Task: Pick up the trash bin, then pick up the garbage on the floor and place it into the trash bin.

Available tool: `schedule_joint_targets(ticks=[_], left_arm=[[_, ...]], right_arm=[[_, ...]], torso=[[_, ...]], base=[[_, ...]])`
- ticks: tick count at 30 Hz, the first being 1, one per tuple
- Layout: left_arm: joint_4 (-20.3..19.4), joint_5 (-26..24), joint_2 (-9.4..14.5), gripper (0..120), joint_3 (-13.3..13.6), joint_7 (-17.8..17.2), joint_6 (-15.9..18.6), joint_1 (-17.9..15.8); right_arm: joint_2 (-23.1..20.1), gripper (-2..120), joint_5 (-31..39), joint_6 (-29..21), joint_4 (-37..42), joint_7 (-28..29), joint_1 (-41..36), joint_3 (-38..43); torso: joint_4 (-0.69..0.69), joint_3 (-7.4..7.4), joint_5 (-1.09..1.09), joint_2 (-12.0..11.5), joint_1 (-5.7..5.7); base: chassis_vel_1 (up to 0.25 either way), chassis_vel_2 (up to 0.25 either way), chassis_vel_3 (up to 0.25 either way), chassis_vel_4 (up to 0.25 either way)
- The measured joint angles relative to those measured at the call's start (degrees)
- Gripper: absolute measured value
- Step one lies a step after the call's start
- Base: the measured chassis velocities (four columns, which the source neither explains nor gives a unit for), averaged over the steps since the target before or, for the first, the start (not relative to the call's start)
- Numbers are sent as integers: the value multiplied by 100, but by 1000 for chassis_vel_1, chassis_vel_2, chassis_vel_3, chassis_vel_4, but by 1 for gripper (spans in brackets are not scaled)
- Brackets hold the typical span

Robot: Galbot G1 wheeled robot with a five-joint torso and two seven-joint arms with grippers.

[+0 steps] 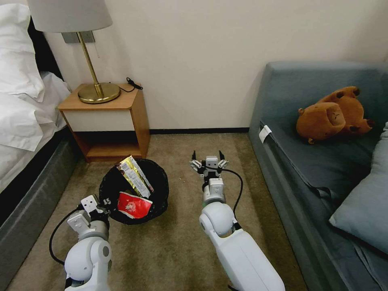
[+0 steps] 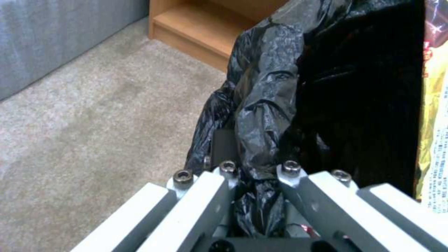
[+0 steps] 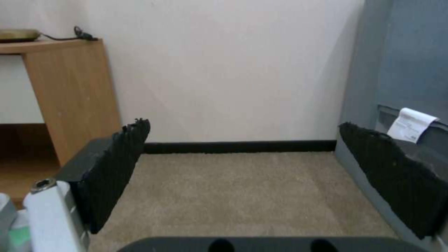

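The trash bin [image 1: 159, 184], wrapped in its crinkly black bag [image 2: 275, 91], hangs just above the carpet at the left. My left gripper [image 1: 101, 206] is shut on the bin's near rim, with bag plastic bunched between its fingers [image 2: 224, 175]. Inside the bin lie garbage pieces: a red-white wrapper [image 1: 133, 205] and a yellow-brown snack wrapper [image 1: 135, 176], whose edge also shows as a yellow wrapper [image 2: 434, 115] in the left wrist view. My right gripper [image 1: 208, 158] is open over bare carpet to the right of the bin, its black pads [image 3: 117, 164] wide apart with nothing between them.
A wooden nightstand [image 1: 111, 121] with a brass lamp [image 1: 95, 87] stands behind the bin. The bed [image 1: 24, 121] runs along the left, a grey sofa [image 1: 323, 161] with a brown plush toy [image 1: 331, 113] along the right. Carpet [image 1: 182, 250] lies between them.
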Motion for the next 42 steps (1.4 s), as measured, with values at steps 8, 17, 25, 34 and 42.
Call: schedule_joint_targets(ticks=[8,17,25,34,42], left_arm=[[-3,-123,33,1,-10,-73,91,-66],[16,-319,140,1,-97,-87,227,-183],[14,-316,144,1,-90,-72,240,-203],[16,-313,152,1,-96,-64,239,-215],[16,-314,173,1,-119,-59,242,-228]], right_arm=[[-92,100,-28,85,-93,-98,7,87],[-341,100,267,122,136,-1246,-169,397],[-558,100,417,195,151,-1908,-366,643],[-547,100,437,314,4,-1944,-453,736],[-527,100,431,336,-9,-1931,-450,727]], torso=[[0,0,0,0,0],[0,0,-1,0,0],[0,0,-1,0,0],[0,0,-1,0,0],[0,0,-1,0,0]], base=[[0,0,0,0],[0,0,0,0],[0,0,0,0],[0,0,0,0],[0,0,0,0]])
